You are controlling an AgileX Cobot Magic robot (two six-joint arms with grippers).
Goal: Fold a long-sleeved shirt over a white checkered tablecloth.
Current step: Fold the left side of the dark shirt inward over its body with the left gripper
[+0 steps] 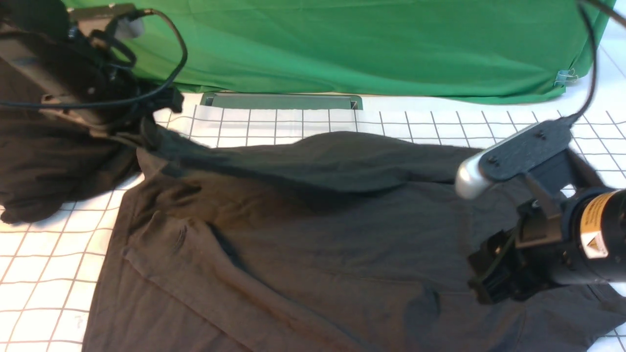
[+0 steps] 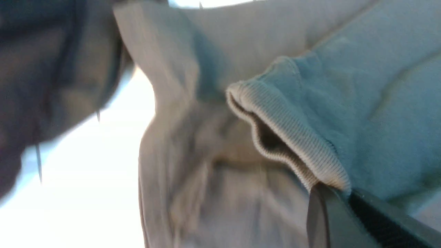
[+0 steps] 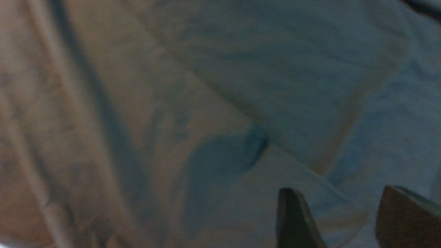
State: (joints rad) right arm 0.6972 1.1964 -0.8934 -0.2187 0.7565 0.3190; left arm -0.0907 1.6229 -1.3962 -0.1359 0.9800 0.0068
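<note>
Long-sleeved shirt (image 1: 313, 234) fabric, dark brown-black, is seen spread across the middle and near part of the white checkered tablecloth (image 1: 44, 254), covering most of it from the near edge up toward the far side. No print or neck label can be made out. Its far edge is pulled into a raised ridge that climbs toward the far left, where it is drawn up to the left gripper (image 2: 336, 201). In the left wrist view a ribbed cuff (image 2: 293, 144) is shown clamped at the tip of the dark fingers, so the left jaws are closed together on the shirt. Soft creases are seen in the cloth at the near left. At the right, the right gripper (image 1: 491, 276) is held low over the shirt; in the right wrist view its two fingers (image 3: 296, 220) are seen apart, with flat fabric and a folded corner beneath them, and no cloth is seen pinched. Under the left arm, at the far left, a bunched dark cloth mass (image 1: 44, 161) is laid on the tablecloth; whether it belongs to the shirt cannot be told. Beyond the tablecloth, a flat grey-green panel (image 1: 283, 101) is set at the far edge, and a green backdrop cloth (image 1: 342, 44) is hung behind it.
</note>
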